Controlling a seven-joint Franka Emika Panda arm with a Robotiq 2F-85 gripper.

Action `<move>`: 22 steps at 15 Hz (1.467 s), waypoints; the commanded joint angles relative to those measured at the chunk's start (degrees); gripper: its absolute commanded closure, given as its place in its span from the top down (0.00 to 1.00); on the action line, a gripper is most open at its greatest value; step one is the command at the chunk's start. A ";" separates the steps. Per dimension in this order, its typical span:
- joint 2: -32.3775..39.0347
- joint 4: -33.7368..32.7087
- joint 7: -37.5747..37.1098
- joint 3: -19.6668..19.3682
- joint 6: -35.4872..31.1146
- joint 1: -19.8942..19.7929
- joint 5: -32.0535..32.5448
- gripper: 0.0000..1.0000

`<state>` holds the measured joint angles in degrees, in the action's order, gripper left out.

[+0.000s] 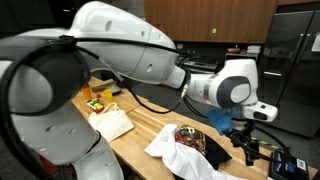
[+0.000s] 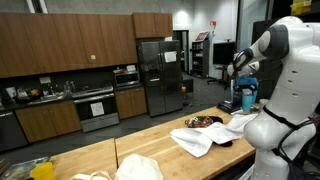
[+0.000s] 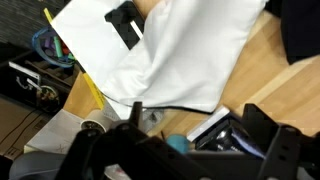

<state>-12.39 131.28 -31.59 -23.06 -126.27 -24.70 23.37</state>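
My gripper [image 3: 200, 128] is open, with its two dark fingers wide apart at the bottom of the wrist view. Between them, below, lie a black and white box-like object [image 3: 213, 128] and a small teal thing [image 3: 178, 146] on the wooden counter [image 3: 258, 68]. The fingers touch neither. A white cloth [image 3: 190, 50] with a black tag [image 3: 122, 25] lies spread just beyond. In both exterior views the gripper [image 1: 247, 143] [image 2: 246, 97] hangs over the counter's end, past the white cloth [image 1: 172, 150] [image 2: 205, 139].
A dark cloth [image 1: 190, 137] [image 2: 203, 122] with a colourful print sits by the white one. A white bag [image 1: 112, 123] [image 2: 140, 167] and yellow items [image 1: 97, 97] are at the counter's other end. Cables [image 3: 42, 50] hang off the counter edge. A fridge [image 2: 160, 75] and cabinets stand behind.
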 commanded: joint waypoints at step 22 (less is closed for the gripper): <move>-23.14 16.66 14.55 8.38 19.12 -0.56 -0.64 1.00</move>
<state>-35.64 148.06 -17.38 -15.30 -107.19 -24.59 23.12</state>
